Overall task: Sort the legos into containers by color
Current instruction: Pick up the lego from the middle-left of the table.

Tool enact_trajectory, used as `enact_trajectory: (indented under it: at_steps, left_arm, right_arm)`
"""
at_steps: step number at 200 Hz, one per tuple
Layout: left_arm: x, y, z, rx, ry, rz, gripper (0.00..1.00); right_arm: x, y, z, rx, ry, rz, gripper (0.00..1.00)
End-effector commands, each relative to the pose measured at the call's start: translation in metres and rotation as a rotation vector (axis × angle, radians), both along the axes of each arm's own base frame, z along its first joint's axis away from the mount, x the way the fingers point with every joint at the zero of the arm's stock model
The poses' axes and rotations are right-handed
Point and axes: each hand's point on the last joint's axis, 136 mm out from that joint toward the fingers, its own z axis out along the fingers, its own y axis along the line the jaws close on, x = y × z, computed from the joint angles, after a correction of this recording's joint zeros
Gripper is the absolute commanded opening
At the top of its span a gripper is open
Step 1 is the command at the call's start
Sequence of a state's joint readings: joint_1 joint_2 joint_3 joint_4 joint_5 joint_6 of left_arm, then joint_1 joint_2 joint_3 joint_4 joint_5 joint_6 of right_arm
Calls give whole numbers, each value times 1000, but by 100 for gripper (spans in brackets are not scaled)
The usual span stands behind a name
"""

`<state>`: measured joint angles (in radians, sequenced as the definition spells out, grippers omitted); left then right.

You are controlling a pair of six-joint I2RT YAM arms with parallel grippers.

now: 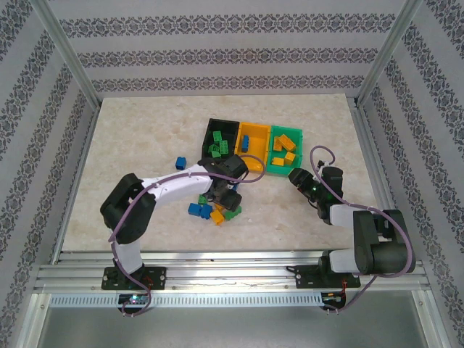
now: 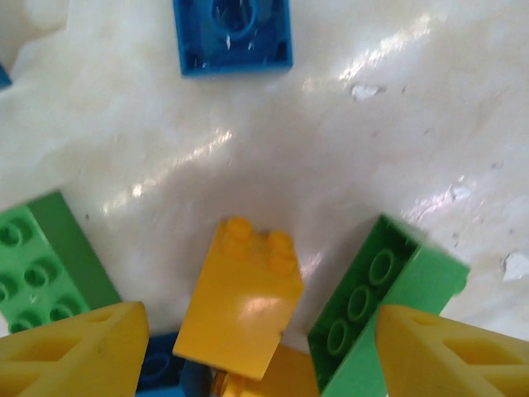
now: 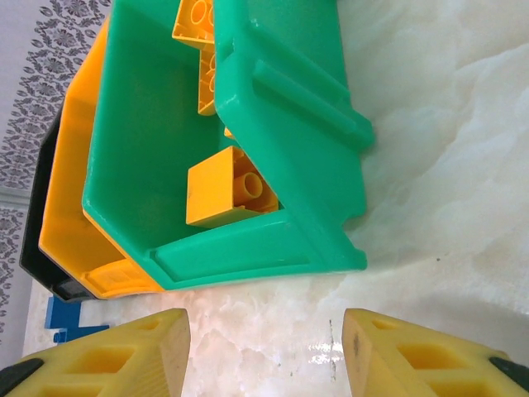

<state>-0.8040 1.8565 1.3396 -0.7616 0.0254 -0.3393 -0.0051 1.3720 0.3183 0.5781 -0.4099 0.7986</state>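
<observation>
This is a robotics lab test cell, not a lived-in room. An aluminium frame (image 1: 67, 58) of extruded posts boxes in a marble-look tabletop (image 1: 138, 130), with patterned backdrop panels (image 1: 232, 45) for walls. A left arm (image 1: 170, 185) and a right arm (image 1: 377, 243) are bolted to slotted rails (image 1: 232, 279) at the near edge, trailing purple cables (image 1: 313, 154). The staged props are toy legos (image 1: 194, 209) and three joined containers (image 1: 270, 148).

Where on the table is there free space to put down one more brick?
Bare: the wide left side of the table, the strip behind the bins, and the patch between the pile and the right claw. Crowded: the pile itself, under the left claw.
</observation>
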Motion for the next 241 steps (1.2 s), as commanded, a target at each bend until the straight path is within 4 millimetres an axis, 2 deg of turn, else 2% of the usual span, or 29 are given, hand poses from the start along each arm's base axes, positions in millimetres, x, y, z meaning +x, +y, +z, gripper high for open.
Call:
enact_trajectory:
  at_steps: [1, 31, 59, 75, 97, 118, 134, 171, 203, 241]
  left_arm:
    - [-2, 2, -9, 60, 38, -42, 69]
    - [-3, 13, -23, 116, 46, -31, 60]
    - [-5, 17, -27, 121, 38, -17, 58]
    - [-8, 17, -29, 117, 48, -15, 49]
    - [-10, 22, -32, 128, 46, -6, 46]
    - [-10, 26, -32, 141, 39, -5, 36]
    - [-6, 20, -26, 123, 26, -9, 27]
    - [22, -19, 11, -17, -56, -35, 24]
    - [54, -68, 51, -178, -144, -71, 24]
    - [96, -126, 80, -315, -226, -122, 24]
  right_arm:
    - [4, -3, 10, -1, -35, -3, 52]
    - [3, -3, 10, -4, -36, -5, 52]
    - [4, -1, 9, 8, -32, 1, 52]
    - [5, -1, 9, 10, -34, 2, 52]
    - [4, -2, 10, 8, -34, 0, 52]
    - [4, -2, 9, 6, -34, -2, 52]
    - [4, -2, 10, 6, -34, 0, 52]
    - [4, -1, 9, 10, -34, 1, 52]
    - [4, -2, 9, 6, -34, -3, 52]
    - [4, -2, 10, 6, -35, -4, 52]
